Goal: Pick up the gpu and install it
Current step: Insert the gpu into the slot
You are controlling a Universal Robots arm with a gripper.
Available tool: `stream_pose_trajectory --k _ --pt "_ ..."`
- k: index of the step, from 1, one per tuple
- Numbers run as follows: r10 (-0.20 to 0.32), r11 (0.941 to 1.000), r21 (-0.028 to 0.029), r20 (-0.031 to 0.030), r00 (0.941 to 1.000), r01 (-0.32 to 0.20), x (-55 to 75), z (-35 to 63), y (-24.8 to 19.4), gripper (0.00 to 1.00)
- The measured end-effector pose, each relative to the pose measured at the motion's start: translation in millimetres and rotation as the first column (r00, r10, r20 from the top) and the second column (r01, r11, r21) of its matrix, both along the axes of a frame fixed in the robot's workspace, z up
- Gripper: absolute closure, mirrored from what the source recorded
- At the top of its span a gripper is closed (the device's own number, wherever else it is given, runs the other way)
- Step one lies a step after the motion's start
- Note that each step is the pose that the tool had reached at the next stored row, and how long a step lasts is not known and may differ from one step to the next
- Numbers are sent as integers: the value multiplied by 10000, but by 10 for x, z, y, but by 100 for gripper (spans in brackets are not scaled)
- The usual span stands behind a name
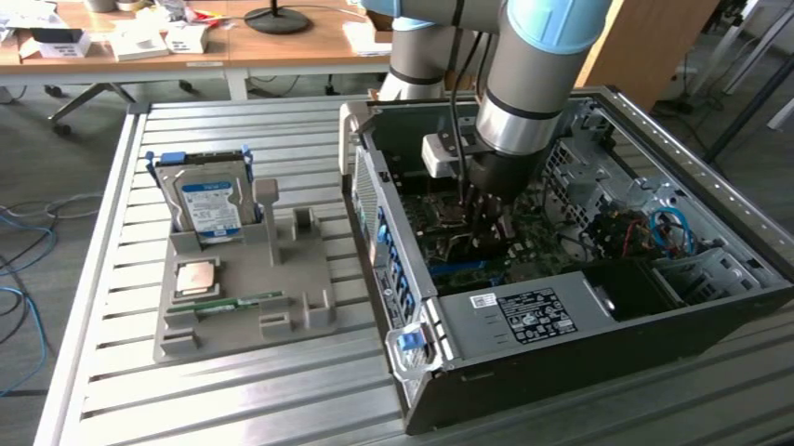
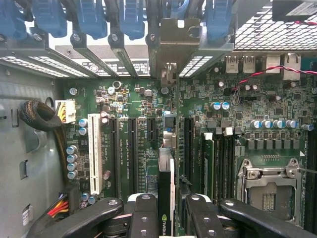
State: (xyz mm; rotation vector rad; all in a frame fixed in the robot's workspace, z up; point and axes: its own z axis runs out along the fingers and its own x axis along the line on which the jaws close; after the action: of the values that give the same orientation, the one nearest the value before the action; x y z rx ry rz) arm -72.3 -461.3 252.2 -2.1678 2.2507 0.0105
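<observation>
Across the slatted metal worktop (image 1: 248,390) we see an open computer case (image 1: 596,372) lying on its side and taking up most of the exterior view's right, with the grey and light-blue arm (image 1: 534,84) reaching down into it from above. Just beside the case, on the exterior view's left, a grey fixture tray (image 1: 236,321) rests on the worktop. A blue-labelled hard drive (image 1: 208,206) stands upright at the tray's far end, a square processor chip (image 1: 199,277) lies flat near its middle, and a narrow green memory stick (image 1: 242,302) lies close by the chip toward the near edge. Inside the case a silver power supply (image 1: 522,316) with a printed label sits at the near end, and the green motherboard (image 2: 124,99) covers the floor. In the wrist view the gpu (image 2: 165,183) is seen edge-on over that board, a green logo on its near edge. The tool (image 2: 171,201) is clamped on the gpu, with black fingers (image 2: 146,218) pressed against either face. The card runs in line with the dark expansion slots, between a long white slot (image 2: 94,153) on one side and the CPU socket (image 2: 267,183) on the other, its far end pointing at the rear openings under the blue latches (image 2: 131,17). Whether its lower edge sits in a slot, we cannot tell.
</observation>
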Motion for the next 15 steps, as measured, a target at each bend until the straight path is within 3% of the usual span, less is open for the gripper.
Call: stream_pose_trajectory --k 15 --pt "0 10000 1 1 10000 0 -1 -22 0 74"
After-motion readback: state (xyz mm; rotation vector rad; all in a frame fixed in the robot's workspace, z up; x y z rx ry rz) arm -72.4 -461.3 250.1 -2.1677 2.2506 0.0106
